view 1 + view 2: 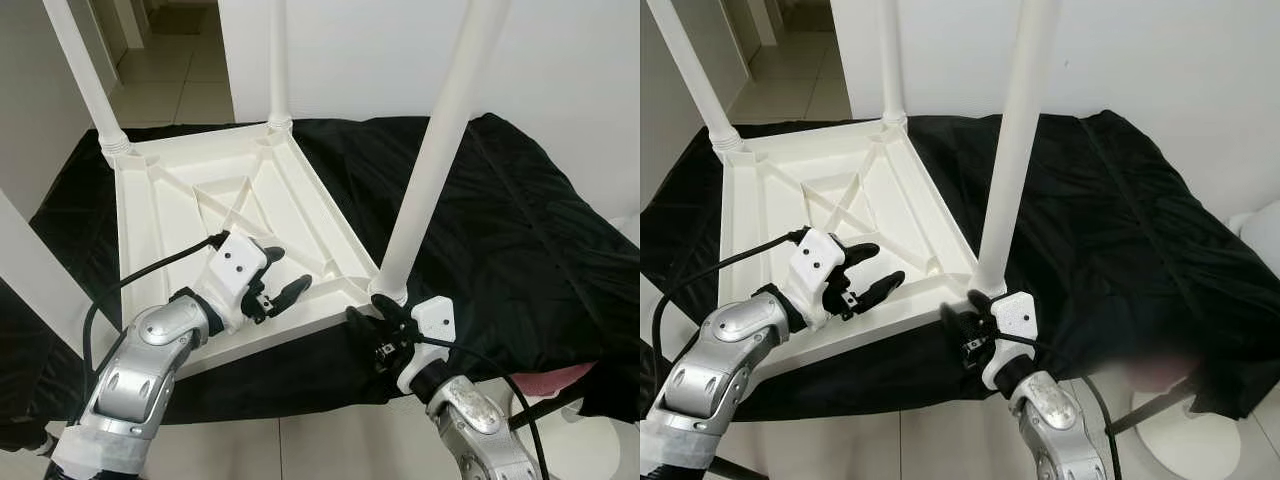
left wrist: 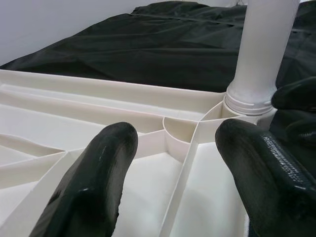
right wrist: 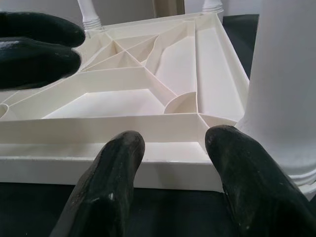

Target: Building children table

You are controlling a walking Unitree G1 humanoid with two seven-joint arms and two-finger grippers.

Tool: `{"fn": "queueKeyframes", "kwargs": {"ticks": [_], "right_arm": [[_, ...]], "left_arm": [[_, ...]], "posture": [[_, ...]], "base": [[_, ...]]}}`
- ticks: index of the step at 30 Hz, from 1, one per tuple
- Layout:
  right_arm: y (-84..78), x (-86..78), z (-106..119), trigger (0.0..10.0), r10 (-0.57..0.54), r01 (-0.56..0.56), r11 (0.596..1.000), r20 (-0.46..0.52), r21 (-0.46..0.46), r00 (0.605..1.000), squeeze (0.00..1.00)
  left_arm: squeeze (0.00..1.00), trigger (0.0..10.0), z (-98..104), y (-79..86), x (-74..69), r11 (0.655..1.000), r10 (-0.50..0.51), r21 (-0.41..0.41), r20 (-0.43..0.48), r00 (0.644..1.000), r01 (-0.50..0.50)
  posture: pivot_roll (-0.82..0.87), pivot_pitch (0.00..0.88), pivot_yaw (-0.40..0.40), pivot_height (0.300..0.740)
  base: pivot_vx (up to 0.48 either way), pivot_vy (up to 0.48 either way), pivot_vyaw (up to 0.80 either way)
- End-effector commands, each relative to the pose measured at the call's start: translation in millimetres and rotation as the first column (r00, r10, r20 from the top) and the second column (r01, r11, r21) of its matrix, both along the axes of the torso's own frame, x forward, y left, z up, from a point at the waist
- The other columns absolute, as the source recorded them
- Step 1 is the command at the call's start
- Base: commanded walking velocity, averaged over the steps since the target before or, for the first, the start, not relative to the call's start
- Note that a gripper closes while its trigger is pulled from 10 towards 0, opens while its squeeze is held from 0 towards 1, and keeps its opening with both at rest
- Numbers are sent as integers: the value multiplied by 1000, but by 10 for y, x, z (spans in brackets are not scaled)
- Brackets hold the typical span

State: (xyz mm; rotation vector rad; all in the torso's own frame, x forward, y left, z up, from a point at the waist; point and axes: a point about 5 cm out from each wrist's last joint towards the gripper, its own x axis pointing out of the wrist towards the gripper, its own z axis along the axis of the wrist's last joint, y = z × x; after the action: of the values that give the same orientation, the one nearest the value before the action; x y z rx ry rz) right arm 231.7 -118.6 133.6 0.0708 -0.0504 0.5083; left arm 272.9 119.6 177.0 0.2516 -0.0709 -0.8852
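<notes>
Right pincer (image 1: 372, 322) beside table leg (image 1: 440, 150) base

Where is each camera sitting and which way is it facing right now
Left eye view: on the head, looking forward and down at the upturned white tabletop on a black cloth; both silver arms show.
Right eye view: the same scene from the other eye.
Left wrist view: along the open left pincer, across the tabletop ribs toward the near leg.
Right wrist view: along the open right pincer, at the tabletop's near edge beside that leg; the left pincer's fingers show.
Shared: both wrist views see the same leg and ribs.
</notes>
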Motion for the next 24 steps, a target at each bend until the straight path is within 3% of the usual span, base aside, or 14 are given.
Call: {"fn": "queueKeyframes", "kwargs": {"ticks": [1, 12, 24], "right_arm": [[-34, 42, 3, 10000, -7, 7, 1000, -7, 8, 1000, 0], [-290, 237, 12, 10000, -85, 85, 996, 11, -4, 996, 0], [-413, 381, 5, 10000, -172, 172, 985, 24, 7, 985, 0]], "left_arm": [[0, 10000, 1, 12, -9, 999, 44, -16, -4, 999, -44], [0, 10000, -77, -129, -243, 990, -138, -4, -78, 987, 138], [0, 10000, -242, -257, -438, 974, -210, 49, -141, 967, 219]], "posture": [[-19, 87, 8, 740], [-3, 94, 28, 740], [18, 95, 26, 740]], "base": [[0, 0, 0], [0, 0, 0], [0, 0, 0]]}}
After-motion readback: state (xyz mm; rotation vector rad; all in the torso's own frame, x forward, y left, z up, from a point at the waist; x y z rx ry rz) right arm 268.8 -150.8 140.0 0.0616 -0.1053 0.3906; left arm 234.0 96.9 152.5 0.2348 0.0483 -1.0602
